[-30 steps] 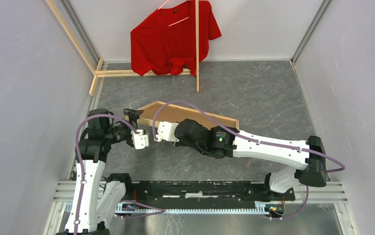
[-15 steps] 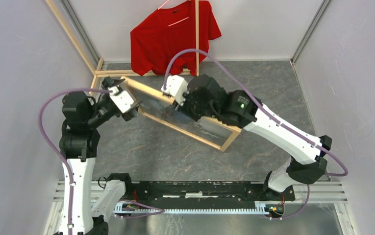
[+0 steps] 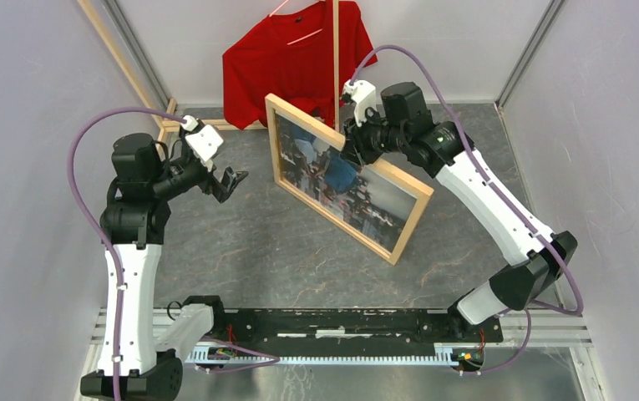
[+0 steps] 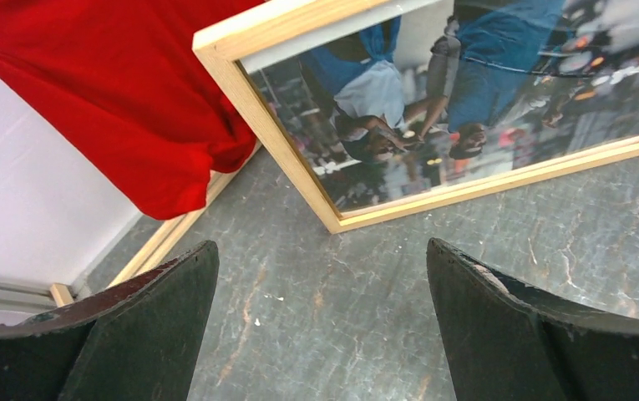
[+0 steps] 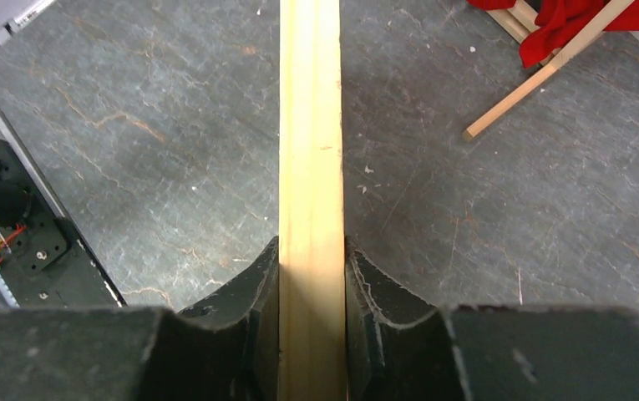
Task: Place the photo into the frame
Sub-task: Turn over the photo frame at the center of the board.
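The frame [image 3: 273, 142] is held tilted in the air, slanting across the middle of the table, with its lower edge above the grey surface. The photo [image 3: 341, 180] fills it, its blue and red picture side facing the left arm. My right gripper [image 3: 349, 146] is shut on the frame's top strip. In the right wrist view the strip [image 5: 310, 125] runs between the black fingers [image 5: 249, 292] of that gripper [image 5: 311, 251]. My left gripper [image 3: 230, 184] hangs open to the left of the frame, apart from it. The left wrist view shows the frame's corner [image 4: 266, 125] and the photo [image 4: 433, 100] beyond the left gripper [image 4: 322, 251], which holds nothing.
A red shirt [image 3: 295, 67] hangs at the back wall, close behind the frame's far end. Loose light-wood slats [image 3: 337, 83] lean and lie around it, some along the left wall [image 3: 207, 125]. Grey walls close both sides. The arms' base rail [image 3: 341, 322] spans the near edge.
The right gripper has swung the frame up from being held backing-side up to being held tilted, picture side showing, and farther back. The left gripper has stayed wide open and moved up and farther back.
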Tool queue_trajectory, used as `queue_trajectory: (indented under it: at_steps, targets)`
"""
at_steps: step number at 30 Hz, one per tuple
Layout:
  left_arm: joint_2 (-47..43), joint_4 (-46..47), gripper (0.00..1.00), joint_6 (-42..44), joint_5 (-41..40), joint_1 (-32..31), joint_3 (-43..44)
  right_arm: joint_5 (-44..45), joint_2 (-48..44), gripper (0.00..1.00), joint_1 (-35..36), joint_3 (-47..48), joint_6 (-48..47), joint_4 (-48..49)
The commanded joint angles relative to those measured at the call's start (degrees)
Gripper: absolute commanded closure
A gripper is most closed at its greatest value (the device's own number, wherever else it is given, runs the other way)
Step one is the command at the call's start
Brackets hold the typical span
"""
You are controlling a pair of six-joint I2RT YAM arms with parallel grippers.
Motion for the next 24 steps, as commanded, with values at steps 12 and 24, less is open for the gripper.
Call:
queue_trajectory:
  at_steps: [12,24]
  targets:
    - [5.77,-5.43,0.0,1.24,-5.21,0.16,-3.73,-12.24,11.55,0.72,-4.62,-7.88,-1.12,12.51]
    - [12.5,-6.59,0.01,6.37,-8.68,0.14,-6.38,-13.29,22.55,0.75,-6.12,-3.13,-4.39,11.91]
